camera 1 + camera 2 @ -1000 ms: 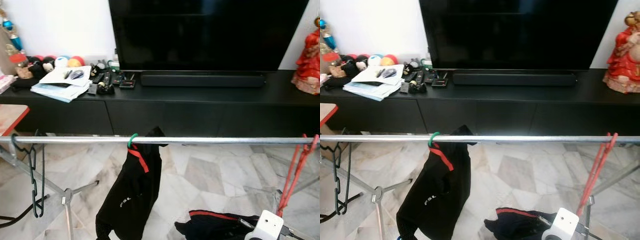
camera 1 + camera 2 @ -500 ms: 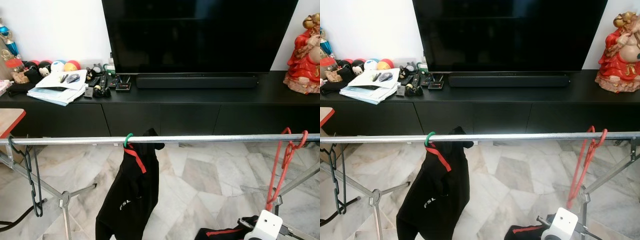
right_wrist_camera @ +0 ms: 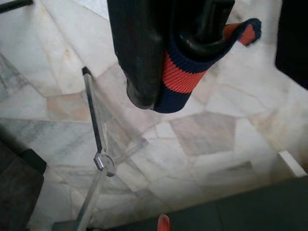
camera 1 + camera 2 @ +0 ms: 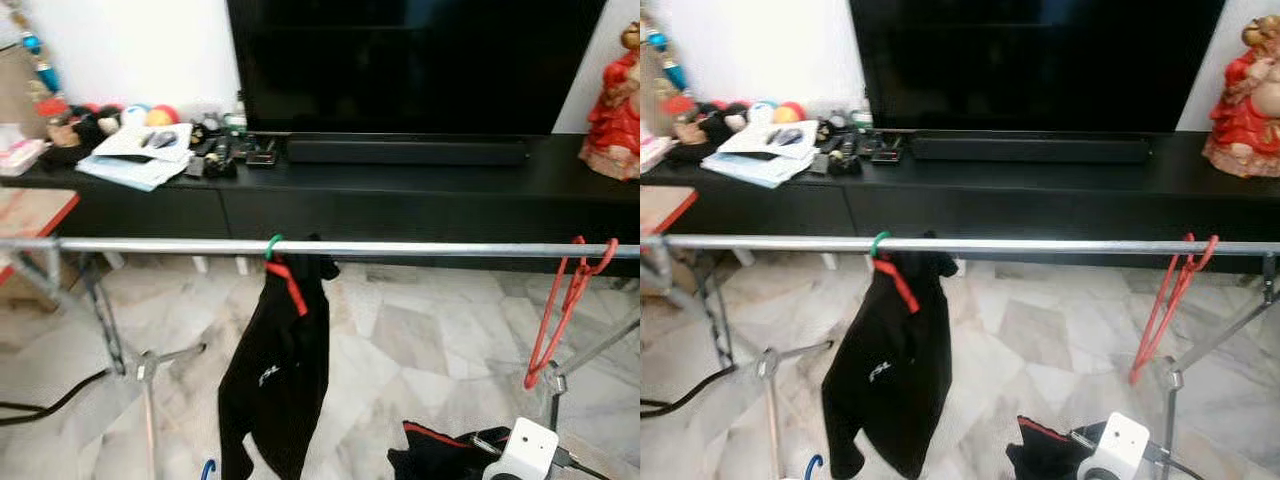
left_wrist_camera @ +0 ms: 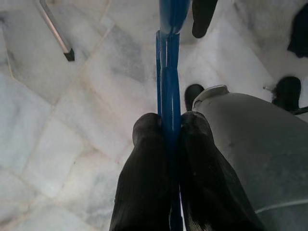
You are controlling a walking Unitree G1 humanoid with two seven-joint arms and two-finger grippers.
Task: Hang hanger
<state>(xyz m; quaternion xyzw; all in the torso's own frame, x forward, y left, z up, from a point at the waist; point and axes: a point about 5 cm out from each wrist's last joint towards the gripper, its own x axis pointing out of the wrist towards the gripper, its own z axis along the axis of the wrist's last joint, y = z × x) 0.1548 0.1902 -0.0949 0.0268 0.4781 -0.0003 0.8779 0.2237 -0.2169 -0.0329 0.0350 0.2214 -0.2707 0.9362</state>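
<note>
The left claw (image 5: 168, 126), well clear of the floor, pinches a blue hanger (image 5: 169, 67) running lengthwise out past its fingertips, the metal rail (image 4: 400, 249) well above it, while the right claw (image 3: 168, 72) grips a navy-and-red garment cuff (image 3: 180, 79).

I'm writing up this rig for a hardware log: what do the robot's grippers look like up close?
Left gripper: two long, rounded matte-black fingers. Right gripper: the same thick black fingers with blunt, rounded tips. A white block with a small dark hole sits on the right wrist.
</note>
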